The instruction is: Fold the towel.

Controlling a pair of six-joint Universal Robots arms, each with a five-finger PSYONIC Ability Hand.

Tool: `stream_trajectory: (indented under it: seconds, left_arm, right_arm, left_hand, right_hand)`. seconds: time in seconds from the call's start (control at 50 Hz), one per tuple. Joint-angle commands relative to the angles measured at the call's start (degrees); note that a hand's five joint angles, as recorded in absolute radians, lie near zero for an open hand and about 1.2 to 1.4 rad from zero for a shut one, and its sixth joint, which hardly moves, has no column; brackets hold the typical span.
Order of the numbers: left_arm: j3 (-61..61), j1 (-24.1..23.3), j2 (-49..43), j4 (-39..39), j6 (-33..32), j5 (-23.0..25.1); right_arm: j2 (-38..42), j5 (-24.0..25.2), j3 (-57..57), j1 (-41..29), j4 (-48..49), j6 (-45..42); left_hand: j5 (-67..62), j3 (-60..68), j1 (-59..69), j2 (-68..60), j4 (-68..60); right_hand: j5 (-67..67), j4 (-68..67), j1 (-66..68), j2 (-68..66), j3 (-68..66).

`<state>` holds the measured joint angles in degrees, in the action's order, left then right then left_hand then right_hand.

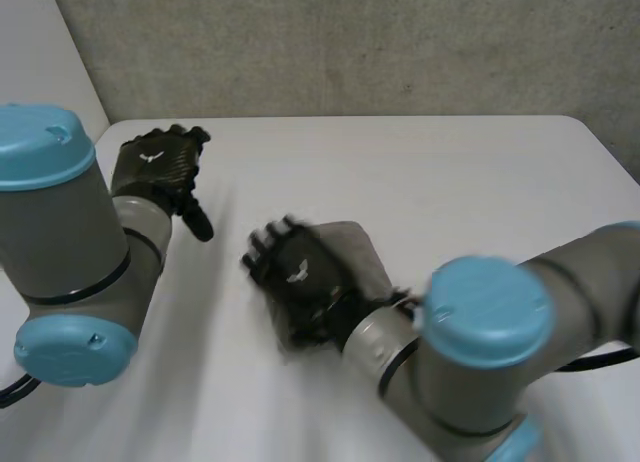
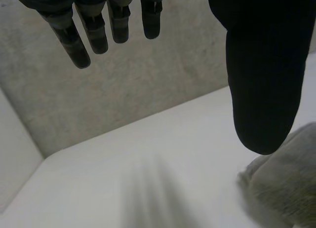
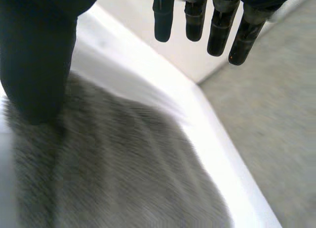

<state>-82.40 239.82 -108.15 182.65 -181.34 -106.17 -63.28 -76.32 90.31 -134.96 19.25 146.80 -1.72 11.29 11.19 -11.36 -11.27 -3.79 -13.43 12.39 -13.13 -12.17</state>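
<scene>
Currently | towel (image 1: 362,254): grey, on table (image 1: 470,172), under right hand (image 1: 300,272) palm, fingertips past its edge | right fingers: straight, holding nothing | left hand (image 1: 155,167): fingers straight, apart from towel.

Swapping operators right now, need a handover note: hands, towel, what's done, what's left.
Left hand: open, holding nothing, above the white table, apart from the grey towel.
Right hand: open, fingers straight, over the grey towel; contact unclear.
Towel: a compact bundle mid-table, under the right palm.
Done: it looks folded down to a small shape; fold count not readable.
Left: probably check that the edges line up, then pull both hands clear.
</scene>
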Motion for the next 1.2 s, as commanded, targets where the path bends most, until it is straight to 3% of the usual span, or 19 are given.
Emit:
stream_trajectory:
  seconds: [0.02, 0.1, 0.18, 0.24, 0.32, 0.36, 0.42, 0.5, 0.58, 0.72, 0.82, 0.88, 0.92, 0.96, 0.98, 1.02, 1.12, 1.2]
  left_arm:
    - [7.41, -4.43, -4.95, -2.20, 8.27, 2.37]
    - [12.86, -7.43, -9.78, -7.46, 13.10, 6.05]
    - [15.94, -8.57, -13.91, -12.47, 16.71, 7.47]
    - [17.88, -9.54, -18.39, -17.91, 19.96, 6.60]
    - [17.62, -9.81, -21.57, -21.63, 21.56, 3.25]
    - [17.01, -10.07, -22.89, -21.81, 21.82, -1.91]
    - [15.61, -10.16, -23.24, -21.55, 21.65, -4.39]
    - [14.11, -9.90, -23.16, -20.23, 21.38, -4.39]
    - [13.23, -10.42, -22.54, -18.47, 20.77, -4.31]
    - [14.11, -11.22, -21.05, -18.38, 19.27, -3.60]
    - [16.22, -11.22, -13.31, -18.56, 19.01, -2.72]
    - [17.45, -10.34, -6.55, -18.82, 18.31, -1.14]
    - [18.06, -9.20, -3.21, -19.17, 17.52, 0.09]
    - [17.89, -3.95, 3.97, -20.40, 15.59, 3.32]
    - [17.89, -3.92, 4.00, -20.40, 15.58, 3.34]
    - [17.45, 1.15, 8.99, -22.15, 13.74, 8.67]
    - [16.66, 7.22, 13.13, -25.23, 12.51, 14.49]
    - [15.87, 8.38, 14.90, -26.20, 12.51, 15.38]
  right_arm:
    - [-10.08, -0.68, 4.17, 10.04, -2.63, 16.71]
    - [-12.13, 0.90, 2.95, 18.13, -10.87, 29.82]
    - [-11.07, 4.60, 0.75, 20.70, -15.12, 34.96]
    - [-5.48, 9.32, -2.23, 21.23, -17.75, 36.10]
    - [2.88, 13.20, -8.55, 20.97, -21.17, 35.93]
    - [5.69, 13.56, -10.75, 20.88, -22.84, 35.40]
    - [11.40, 13.56, -15.40, 20.35, -25.74, 31.99]
    - [14.33, 12.68, -18.41, 19.12, -27.69, 25.91]
    - [15.03, 7.52, -19.21, 18.24, -28.04, 16.88]
    - [9.67, 4.42, -18.85, 18.15, -26.11, 16.24]
    - [1.23, 3.28, -17.10, 19.03, -22.51, 21.95]
    - [-5.18, 0.82, -16.22, 20.61, -20.13, 27.31]
    - [-10.34, -4.69, -16.04, 23.33, -18.56, 30.20]
    - [-13.07, -7.16, -16.48, 24.21, -18.55, 30.13]
    - [-13.09, -7.18, -16.48, 24.22, -18.55, 30.12]
    - [-18.69, -10.77, -16.57, 25.79, -19.95, 29.16]
    - [-21.62, -11.49, -16.31, 27.91, -23.99, 26.88]
    - [-21.62, -11.40, -16.83, 27.65, -25.06, 26.26]
  left_hand:
    - [-0.35, 0.77, 0.87, -0.70, -0.80]
    - [-0.34, 0.77, 0.87, -0.70, -0.80]
    - [-0.34, 0.77, 0.87, -0.70, -0.80]
    - [-0.34, 0.77, 0.87, -0.70, -0.80]
    - [0.16, 0.27, 0.37, -0.20, -0.29]
    - [0.66, -0.24, -0.14, 0.30, 0.21]
    - [0.83, -0.41, -0.31, 0.47, 0.38]
    - [0.83, -0.41, -0.31, 0.47, 0.38]
    - [0.50, -0.07, 0.03, 0.14, 0.04]
    - [0.50, -0.07, 0.03, 0.14, 0.04]
    - [0.50, -0.07, 0.03, 0.14, 0.04]
    - [0.33, 0.10, 0.20, -0.03, -0.13]
    - [0.33, 0.10, 0.20, -0.03, -0.13]
    - [0.50, -0.07, 0.03, 0.14, 0.04]
    - [0.50, -0.07, 0.03, 0.14, 0.04]
    - [0.16, 0.27, 0.37, -0.20, -0.29]
    - [0.16, 0.27, 0.37, -0.20, -0.29]
    - [0.50, -0.07, 0.03, 0.14, 0.04]
  right_hand:
    - [3.79, 3.43, -2.39, 3.13, 2.17]
    - [3.79, 3.43, -2.39, 3.13, 2.17]
    - [3.79, 3.43, -2.39, 3.13, 2.17]
    - [3.79, 3.43, -2.39, 3.13, 2.17]
    - [3.79, 3.43, -2.39, 3.13, 2.17]
    - [3.79, 3.43, -2.39, 3.13, 2.17]
    - [3.79, 3.43, -2.39, 3.13, 2.17]
    - [3.79, 3.43, -2.39, 3.13, 2.17]
    - [3.79, 3.43, -2.39, 3.13, 2.17]
    - [3.79, 3.43, -2.39, 3.13, 2.17]
    - [3.79, 3.43, -2.39, 3.13, 2.17]
    - [3.79, 3.43, -2.39, 3.13, 2.17]
    - [3.79, 3.43, -2.39, 3.13, 2.17]
    - [3.79, 3.43, -2.39, 3.13, 2.17]
    - [3.79, 3.43, -2.39, 3.13, 2.17]
    - [3.79, 3.43, -2.39, 3.13, 2.17]
    - [3.79, 3.43, -2.39, 3.13, 2.17]
    - [3.79, 3.43, -2.39, 3.13, 2.17]
